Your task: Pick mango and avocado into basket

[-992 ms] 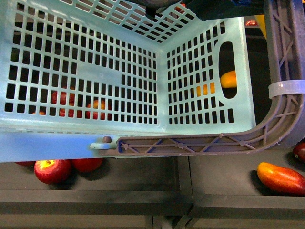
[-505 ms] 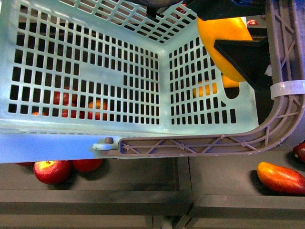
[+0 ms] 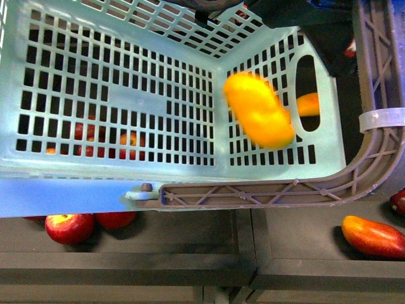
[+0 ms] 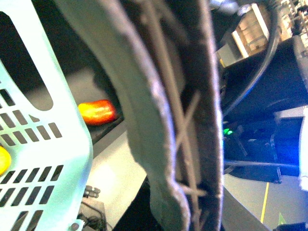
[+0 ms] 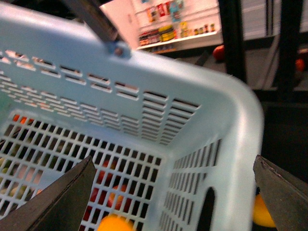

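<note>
The light teal basket point(image 3: 114, 95) fills the front view, tilted with its open side toward the camera. The yellow-orange mango point(image 3: 258, 111) is a blurred shape inside it, in mid-air by the right wall, with nothing holding it. In the right wrist view the mango point(image 5: 114, 224) shows low in the basket point(image 5: 202, 120), and my right gripper point(image 5: 173, 202) hangs open above the basket's rim with nothing between its fingers point(image 5: 53, 202). My left gripper point(image 4: 178, 192) is shut on the basket's brown-grey handle point(image 4: 173, 120). The avocado is out of view.
Red apples point(image 3: 69, 227) lie on the dark shelf under the basket. A red-and-yellow fruit point(image 3: 373, 235) lies at the right, and another orange fruit point(image 3: 308, 104) shows through the hand slot. A white zip tie point(image 3: 380, 118) wraps the handle point(image 3: 272, 190).
Half a second ago my right gripper held the mango over the basket's far right corner. It has let go and is still partly in the front view, and the mango has dropped lower into the basket.
</note>
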